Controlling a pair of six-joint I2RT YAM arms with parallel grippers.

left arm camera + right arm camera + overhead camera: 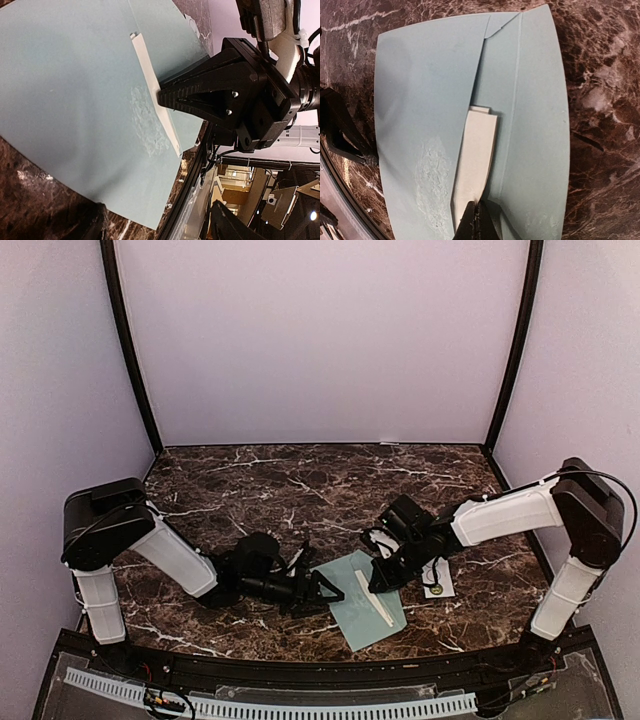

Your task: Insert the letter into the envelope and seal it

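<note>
No writing is legible; the small white strip (437, 581) is showing marks too small to read. The envelope (420, 100) is lying at the table (300, 475)'s 6 o'clock, a corner nearing the front rim. The letter (477, 150) is showing on it as a narrow off-white band. The left gripper (332, 592) is gaping wide at the envelope's 9 o'clock. The right gripper (476, 221), jaws pressed together, is touching the letter's long edge. The table is lying open toward 12 o'clock.

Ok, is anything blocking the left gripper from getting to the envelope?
Nothing visible does. The left gripper stands open right at the edge of the envelope, with nothing between them. The right gripper is shut, its tips at the exposed long edge of the letter.
</note>
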